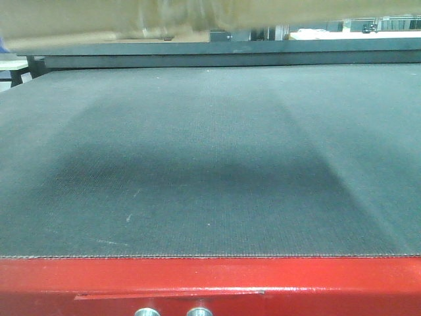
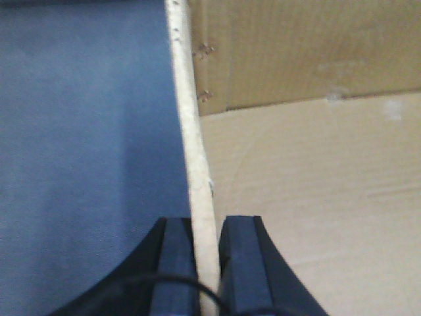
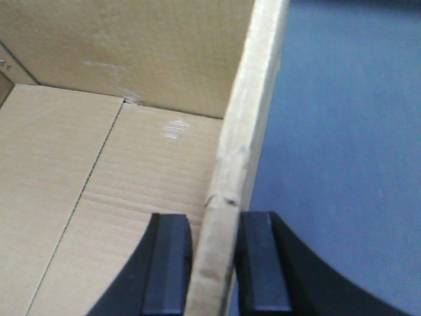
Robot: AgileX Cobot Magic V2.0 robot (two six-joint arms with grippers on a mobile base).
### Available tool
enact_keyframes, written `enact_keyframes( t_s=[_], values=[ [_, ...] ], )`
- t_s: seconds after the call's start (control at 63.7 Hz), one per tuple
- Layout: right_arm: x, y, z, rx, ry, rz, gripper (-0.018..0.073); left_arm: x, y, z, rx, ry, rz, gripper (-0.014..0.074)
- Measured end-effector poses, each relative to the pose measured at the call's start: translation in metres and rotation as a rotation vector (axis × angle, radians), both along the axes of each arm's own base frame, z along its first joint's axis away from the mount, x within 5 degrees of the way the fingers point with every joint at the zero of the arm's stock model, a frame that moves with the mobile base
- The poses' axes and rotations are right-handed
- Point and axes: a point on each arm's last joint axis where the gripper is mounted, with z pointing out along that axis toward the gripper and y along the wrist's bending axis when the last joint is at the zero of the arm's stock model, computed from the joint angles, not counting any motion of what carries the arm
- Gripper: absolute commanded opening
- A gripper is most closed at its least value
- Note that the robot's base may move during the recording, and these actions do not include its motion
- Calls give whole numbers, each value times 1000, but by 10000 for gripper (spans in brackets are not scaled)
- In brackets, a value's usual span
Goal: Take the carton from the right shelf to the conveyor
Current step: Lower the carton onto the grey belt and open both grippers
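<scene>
The carton (image 1: 99,20), plain brown cardboard with an open top, shows blurred along the top edge of the front view, above the far part of the conveyor (image 1: 210,164); its dark shadow lies on the grey belt. My left gripper (image 2: 205,227) is shut on the carton's left wall (image 2: 191,131), one finger inside and one outside. My right gripper (image 3: 214,224) is shut on the carton's right wall (image 3: 253,99) in the same way. Both wrist views look down into the bare carton floor (image 2: 316,184), with the belt (image 3: 342,131) beside it. The right shelf is out of view.
The conveyor's glossy red frame edge (image 1: 210,280) with two silver bolts (image 1: 147,311) runs along the near side. A dark rail (image 1: 230,56) bounds the belt's far side, with white furniture (image 1: 368,29) behind it.
</scene>
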Motion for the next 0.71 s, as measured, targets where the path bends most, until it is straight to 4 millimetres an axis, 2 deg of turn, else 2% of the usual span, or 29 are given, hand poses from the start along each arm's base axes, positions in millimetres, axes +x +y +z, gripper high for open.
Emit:
enact_keyframes(
  t_s=[0.204,0.298,0.44,0.503,0.55,0.613,0.707],
  values=[
    [54,4,-51,-24,165,-36,-70,59,-2,-49,-12,121,28,-16],
    [77,9,-78,-43,232,-41,-70,79,-4,-69,-2,155,32,-16],
    [101,16,-111,-65,300,-42,-66,96,-6,-91,20,193,37,-16],
    [106,18,-119,-68,318,-40,-49,102,-7,-99,31,208,37,-15],
    [108,18,-121,-68,312,-41,-3,105,-6,-101,43,201,37,-4],
    [110,18,-122,-66,307,-43,88,107,-7,-103,48,200,36,54],
    [112,18,-124,-74,304,-49,303,109,-7,-104,58,195,34,220]
  ],
)
